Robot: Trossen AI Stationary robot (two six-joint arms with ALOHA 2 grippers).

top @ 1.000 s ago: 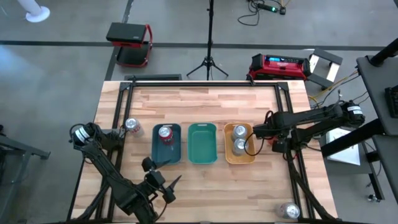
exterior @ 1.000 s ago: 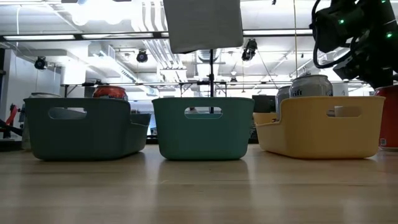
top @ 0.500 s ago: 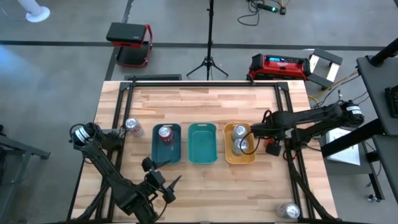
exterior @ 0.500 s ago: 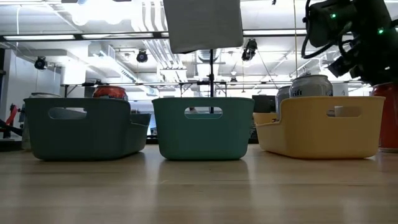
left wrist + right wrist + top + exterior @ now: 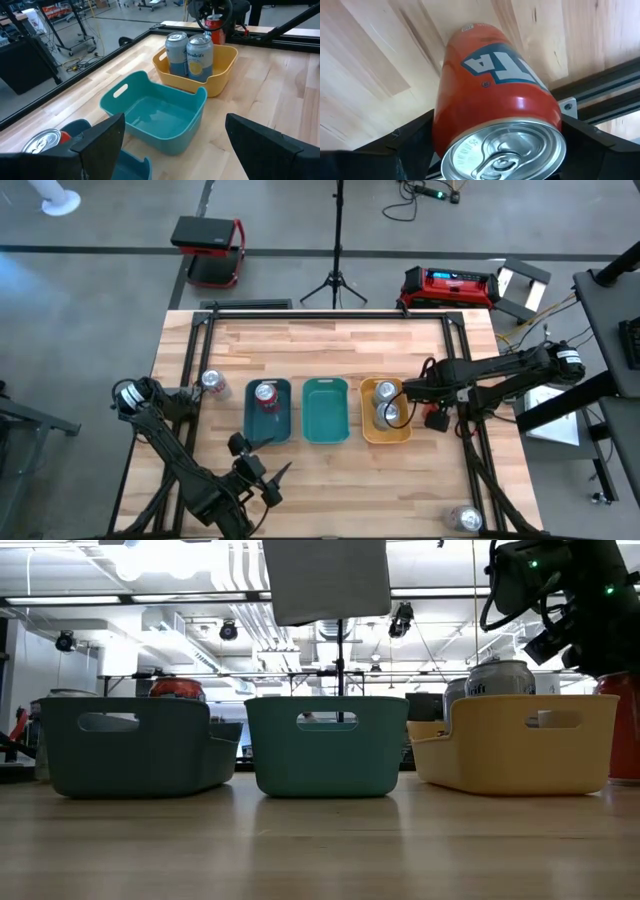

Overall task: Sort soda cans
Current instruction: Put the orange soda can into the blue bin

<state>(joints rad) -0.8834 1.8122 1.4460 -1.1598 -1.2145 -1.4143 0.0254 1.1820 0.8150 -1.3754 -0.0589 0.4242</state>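
Gripping a red soda can (image 5: 495, 107) in the right end effector (image 5: 432, 416), just past the outer wall of the yellow tray (image 5: 366, 430), over the bench (image 5: 320, 340) near its right rail. Fingers pressed to both sides of the can in the right wrist view, silver top facing the camera. Looks like mid-carry to me, so the job now is delivery.

Already holding two silver cans (image 5: 192, 49), that yellow tray, so probably wrong for a red one. Better bet: the dark teal tray (image 5: 250, 430) on the far left, where the other red can (image 5: 266, 395) sits. Means crossing over the yellow tray and the empty lighter teal tray (image 5: 308, 430) in the middle. Worth lifting clear of the silver can tops first, since they stick up above the tray rim in the low view. Also worth keeping the can upright and setting it down in the free half of the dark tray, not on top of the red one.

Left end effector (image 5: 262, 482) parked near the front edge, spread wide, nothing in it. Could be a handoff point if the reach feels long.

Still unsorted: one silver can (image 5: 211, 381) left of the dark tray, another (image 5: 465, 519) at the front right corner.
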